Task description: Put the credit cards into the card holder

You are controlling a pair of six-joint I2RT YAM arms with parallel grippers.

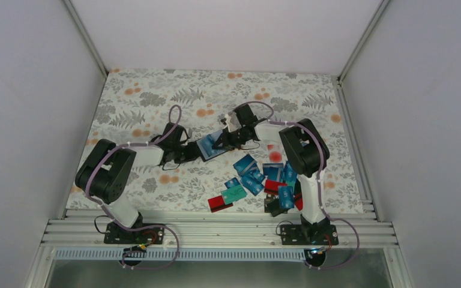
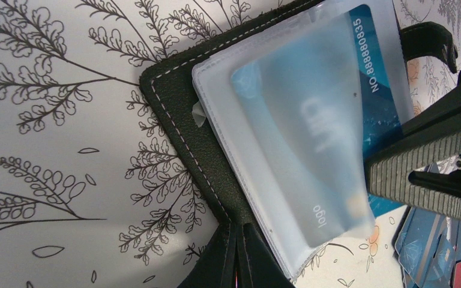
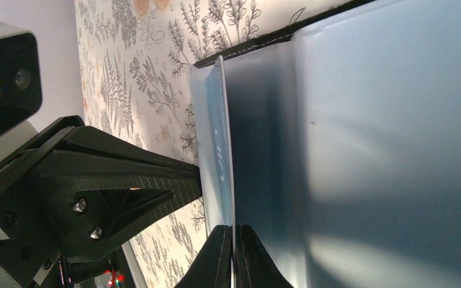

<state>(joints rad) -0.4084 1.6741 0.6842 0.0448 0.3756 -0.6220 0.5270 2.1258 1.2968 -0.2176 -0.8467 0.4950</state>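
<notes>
Pinching the card holder (image 1: 211, 146) at mid-table by its black stitched edge with the shut left gripper (image 2: 238, 240). Nipping a blue credit card (image 2: 375, 90) by its edge with the right gripper (image 3: 233, 237), partly inside the translucent sleeve (image 2: 216, 90). Floral cloth (image 1: 144, 102) open left and far; loose credit cards (image 1: 258, 180) heaped near-right.

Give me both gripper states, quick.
Left gripper: closed, holding the card holder by its edge.
Right gripper: closed, holding a blue credit card.
</notes>
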